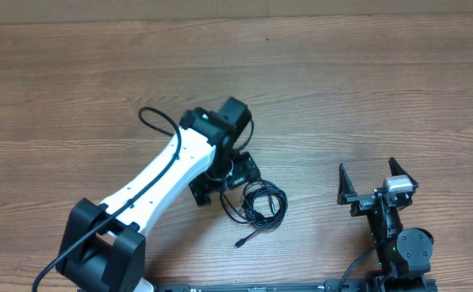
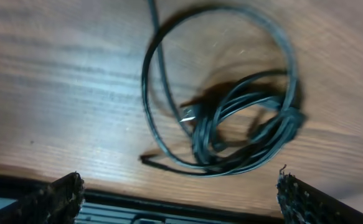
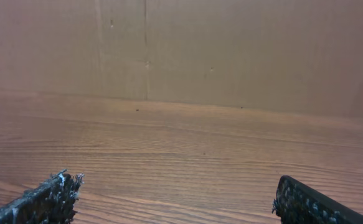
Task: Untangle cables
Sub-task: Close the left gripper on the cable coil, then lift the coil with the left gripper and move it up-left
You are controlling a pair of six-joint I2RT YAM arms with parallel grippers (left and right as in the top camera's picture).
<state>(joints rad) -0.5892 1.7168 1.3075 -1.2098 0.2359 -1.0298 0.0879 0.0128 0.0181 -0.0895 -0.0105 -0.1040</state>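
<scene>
The white left arm (image 1: 151,182) reaches from the near left corner of the tabletop (image 1: 366,89) toward its middle, a thick black wire (image 1: 156,120) looping off its side. Its body hides part of the left gripper (image 1: 224,182) from overhead. Just right of that gripper, toward the near edge, the cables (image 1: 254,204) lie in a loose coil, one plug-tipped end (image 1: 238,242) trailing nearer the edge.

The left wrist view shows what overhead does not: a silvery plug (image 2: 187,114) inside the cables (image 2: 206,134), strands knotted within a wide outer loop. The left gripper (image 2: 184,198) stands wide, fingers clear of the coil, holding nothing.

Well apart, by the near right corner, the right gripper (image 1: 371,180) is spread wide and empty. In its own view the right gripper (image 3: 181,200) faces bare wood and a brown wall (image 3: 231,50).
</scene>
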